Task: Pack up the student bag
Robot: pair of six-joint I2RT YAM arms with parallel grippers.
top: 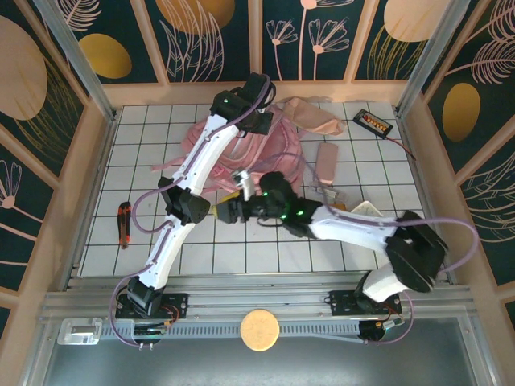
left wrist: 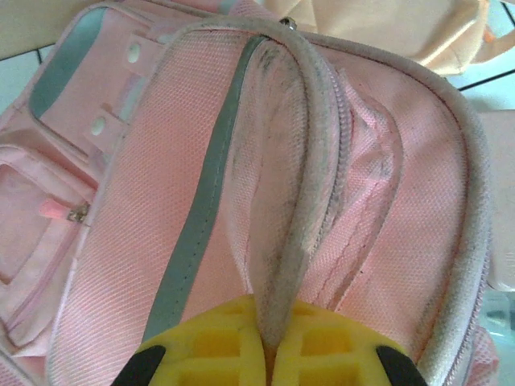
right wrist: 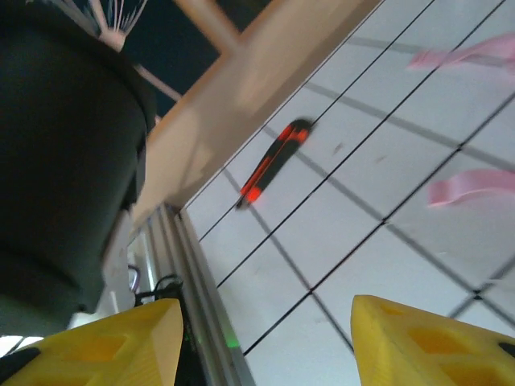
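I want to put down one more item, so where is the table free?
Bare tiles lie at the front middle, between the left arm and right arm, and at far left, between the wall and the student bag. Crowded: right of the bag, around the pink pouch and black device.

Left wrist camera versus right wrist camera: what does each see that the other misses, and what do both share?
Left wrist: the student bag up close, with the left tool shut on a piped fold of its fabric. Right wrist: a red-and-black cutter lying on the table, two pink straps, and the right tool open with nothing between. Shared: yellow fingers at the bottom edge, pink material, white tiles.
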